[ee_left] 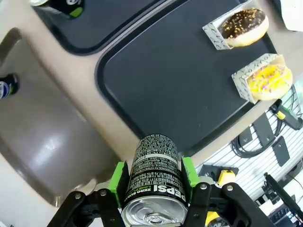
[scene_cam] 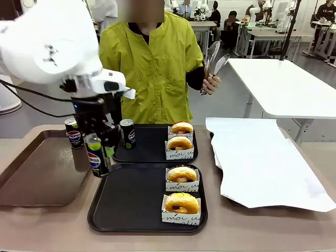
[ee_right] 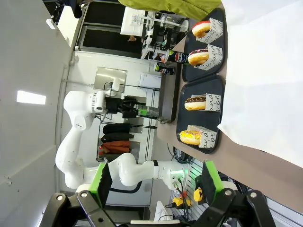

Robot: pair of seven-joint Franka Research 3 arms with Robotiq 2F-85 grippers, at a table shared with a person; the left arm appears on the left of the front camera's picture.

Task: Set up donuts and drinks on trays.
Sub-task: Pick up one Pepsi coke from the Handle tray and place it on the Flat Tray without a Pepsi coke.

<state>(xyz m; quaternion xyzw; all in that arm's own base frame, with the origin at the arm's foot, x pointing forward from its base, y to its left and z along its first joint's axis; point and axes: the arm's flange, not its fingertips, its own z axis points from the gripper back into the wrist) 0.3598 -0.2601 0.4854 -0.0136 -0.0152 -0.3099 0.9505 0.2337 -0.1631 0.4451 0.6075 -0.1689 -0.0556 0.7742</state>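
My left gripper (scene_cam: 98,153) is shut on an upright Pepsi can (scene_cam: 94,156), which hangs just above the left rim of the near black tray (scene_cam: 131,207). In the left wrist view the can (ee_left: 154,172) sits between the green pads (ee_left: 118,176). Two donuts in paper holders (scene_cam: 181,175) (scene_cam: 181,203) rest on that tray's right side. The far black tray (scene_cam: 152,147) carries another can (scene_cam: 127,133) and two donuts (scene_cam: 182,127) (scene_cam: 180,143). My right gripper (ee_right: 156,182) is open in the air, with nothing between its fingers.
A glossy brown tray (scene_cam: 37,173) lies at the left with a third can (scene_cam: 74,132) at its far corner. At the right lies a white-paper-lined tray (scene_cam: 262,157). The person in a yellow-green jacket stands at the far side holding metal tongs (scene_cam: 215,60).
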